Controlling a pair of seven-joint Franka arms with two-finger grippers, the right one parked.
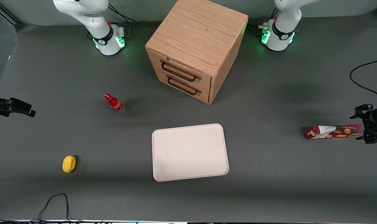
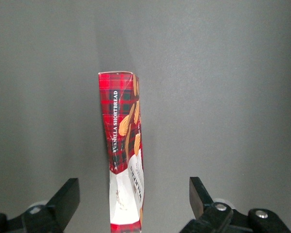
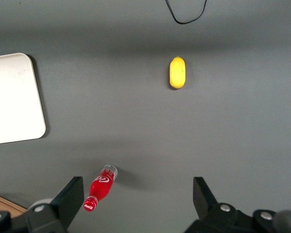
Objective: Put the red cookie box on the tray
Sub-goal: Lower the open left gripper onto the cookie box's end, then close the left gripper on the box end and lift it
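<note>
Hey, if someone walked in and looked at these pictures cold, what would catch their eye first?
Probably the wooden drawer cabinet, with the bare cream tray in front of it, nearer the front camera. Next, the red cookie box toward the working arm's end of the table, where the gripper hangs open at one end of it, fingers apart and not touching.

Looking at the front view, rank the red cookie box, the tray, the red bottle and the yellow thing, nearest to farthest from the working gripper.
The gripper, fingers open, is at the working arm's end.
1. Red cookie box, right beside it.
2. Tray, mid-table.
3. Red bottle, toward the parked arm's end.
4. Yellow thing, farthest that way.
</note>
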